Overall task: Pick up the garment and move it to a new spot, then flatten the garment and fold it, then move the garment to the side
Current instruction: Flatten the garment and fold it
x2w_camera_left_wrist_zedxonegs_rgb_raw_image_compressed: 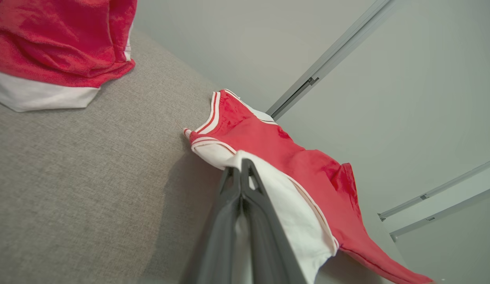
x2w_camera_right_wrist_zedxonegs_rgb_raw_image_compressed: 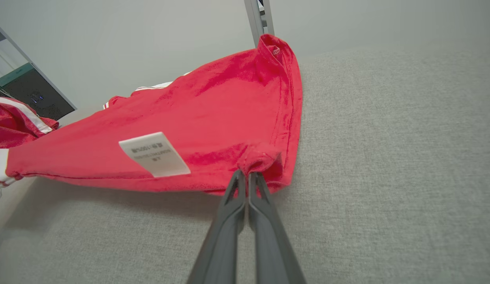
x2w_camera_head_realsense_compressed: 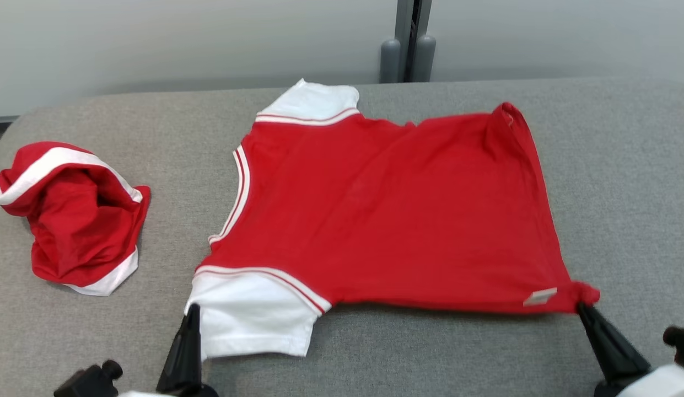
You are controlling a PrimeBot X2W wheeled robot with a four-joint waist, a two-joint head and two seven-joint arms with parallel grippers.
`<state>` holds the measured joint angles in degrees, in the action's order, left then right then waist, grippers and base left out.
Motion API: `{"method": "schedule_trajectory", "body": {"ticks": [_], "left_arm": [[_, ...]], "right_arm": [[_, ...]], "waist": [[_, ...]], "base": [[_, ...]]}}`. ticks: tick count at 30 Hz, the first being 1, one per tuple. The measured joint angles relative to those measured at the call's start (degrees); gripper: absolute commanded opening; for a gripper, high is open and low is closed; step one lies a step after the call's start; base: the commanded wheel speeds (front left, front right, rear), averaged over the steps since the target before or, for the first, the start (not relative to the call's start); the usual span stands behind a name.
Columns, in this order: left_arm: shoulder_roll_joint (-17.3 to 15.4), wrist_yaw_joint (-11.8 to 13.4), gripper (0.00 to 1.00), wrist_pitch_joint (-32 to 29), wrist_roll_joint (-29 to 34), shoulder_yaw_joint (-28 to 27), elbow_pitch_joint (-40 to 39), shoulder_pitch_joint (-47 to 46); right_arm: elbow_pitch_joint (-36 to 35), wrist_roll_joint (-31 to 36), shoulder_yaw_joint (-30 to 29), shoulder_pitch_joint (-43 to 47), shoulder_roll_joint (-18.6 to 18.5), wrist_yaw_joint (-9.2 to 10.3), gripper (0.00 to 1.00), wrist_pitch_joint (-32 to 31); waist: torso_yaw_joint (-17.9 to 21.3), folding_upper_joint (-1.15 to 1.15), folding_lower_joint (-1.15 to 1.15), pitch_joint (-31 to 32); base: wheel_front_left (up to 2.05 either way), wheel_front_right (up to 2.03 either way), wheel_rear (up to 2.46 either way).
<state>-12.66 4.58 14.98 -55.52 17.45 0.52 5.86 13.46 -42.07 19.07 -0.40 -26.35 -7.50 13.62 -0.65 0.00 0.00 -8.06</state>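
**Left pincer (x2w_camera_head_realsense_compressed: 193,309) and right pincer (x2w_camera_head_realsense_compressed: 582,306) pinch a red shirt's near edge**

At the lower left of the head view, the left pincer's two dark fingers (x2w_camera_left_wrist_zedxonegs_rgb_raw_image_compressed: 258,209) are pressed together on the outer corner of a white sleeve (x2w_camera_head_realsense_compressed: 253,314). Its wrist view shows white cloth caught between them. At the lower right, the right pincer is likewise closed tight on a bunched hem corner (x2w_camera_right_wrist_zedxonegs_rgb_raw_image_compressed: 258,157), just beside a white care label (x2w_camera_right_wrist_zedxonegs_rgb_raw_image_compressed: 154,154).

Between the two grips the shirt (x2w_camera_head_realsense_compressed: 386,215) spreads across the middle of the frame on a grey fabric surface (x2w_camera_head_realsense_compressed: 623,165). Its near edge is taut and slightly raised, casting a shadow, while the far sleeve and far hem rest toward the top. A second, crumpled garment (x2w_camera_head_realsense_compressed: 77,220) sits at the left edge, well apart.

The shirt looks light, soft and limp. It will likely sag wherever it is unsupported, though it is unlikely to slip from a firm pinch. Corners and hems seem the best holds, since doubled seams give the fingers something thicker to bite.
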Motion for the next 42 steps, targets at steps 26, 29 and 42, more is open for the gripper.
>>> {"method": "schedule_trajectory", "body": {"ticks": [26,29,42], "left_arm": [[-1.72,-1.08,0.00,-5.05,-0.73,1.52,0.07,-3.66],[-2.26,-1.47,0.00,-6.22,-0.70,1.44,1.43,-6.92],[-1.10,-4.52,0.00,-7.81,-1.19,1.07,15.91,-21.67]], "right_arm": [[-2.53,2.27,-2.80,1.04,4.17,0.01,0.00,-8.33],[-1.10,2.12,-1.65,-1.83,4.35,0.01,0.00,-8.84],[9.89,-1.33,2.12,-15.53,6.39,0.01,0.00,-7.57]], "waist": [[2.78,0.00,0.00,-0.09],[3.48,0.00,0.00,-0.71],[5.22,0.00,0.00,-3.09]], "base": [[0.00,0.00,0.00],[0.00,0.00,0.00],[0.00,0.00,0.00]]}}
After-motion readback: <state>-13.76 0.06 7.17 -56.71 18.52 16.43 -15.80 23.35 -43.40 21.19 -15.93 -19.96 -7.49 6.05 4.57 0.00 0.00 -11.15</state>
